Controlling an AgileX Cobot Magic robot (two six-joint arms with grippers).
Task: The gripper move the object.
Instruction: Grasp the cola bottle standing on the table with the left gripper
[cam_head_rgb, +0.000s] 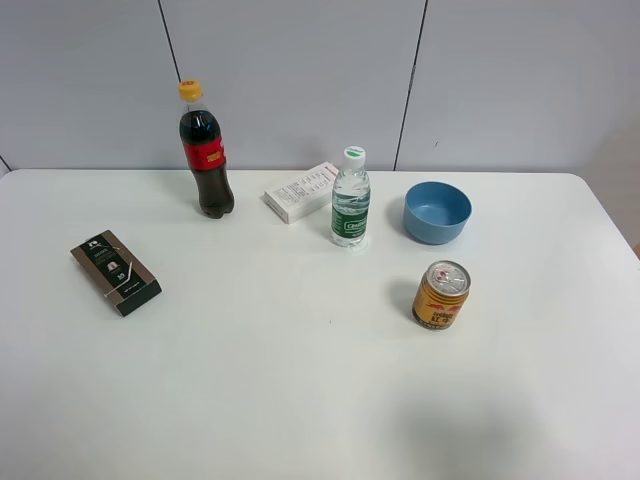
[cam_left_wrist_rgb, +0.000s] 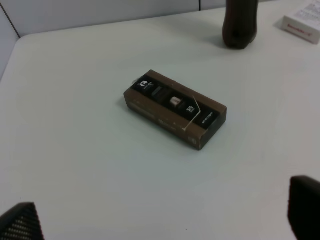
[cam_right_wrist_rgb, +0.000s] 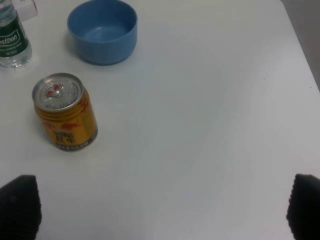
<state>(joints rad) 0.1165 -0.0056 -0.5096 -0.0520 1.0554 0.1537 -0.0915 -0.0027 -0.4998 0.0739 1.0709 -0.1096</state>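
The cola bottle (cam_head_rgb: 205, 152) stands upright at the back left of the white table, dark liquid, red label, yellow cap. Its dark base also shows in the left wrist view (cam_left_wrist_rgb: 240, 25). Neither gripper shows in the exterior view. In the left wrist view my left gripper (cam_left_wrist_rgb: 162, 220) is open and empty, its black fingertips (cam_left_wrist_rgb: 20, 222) wide apart, well short of the bottle. In the right wrist view my right gripper (cam_right_wrist_rgb: 162, 207) is open and empty, its fingertips (cam_right_wrist_rgb: 20, 202) at the frame corners, near the gold can.
A brown and black box (cam_head_rgb: 115, 271) (cam_left_wrist_rgb: 175, 109) lies at the left. A white box (cam_head_rgb: 302, 190), a clear water bottle (cam_head_rgb: 350, 200) and a blue bowl (cam_head_rgb: 437, 212) (cam_right_wrist_rgb: 102, 31) stand at the back. A gold can (cam_head_rgb: 441, 295) (cam_right_wrist_rgb: 65, 112) stands right of centre.
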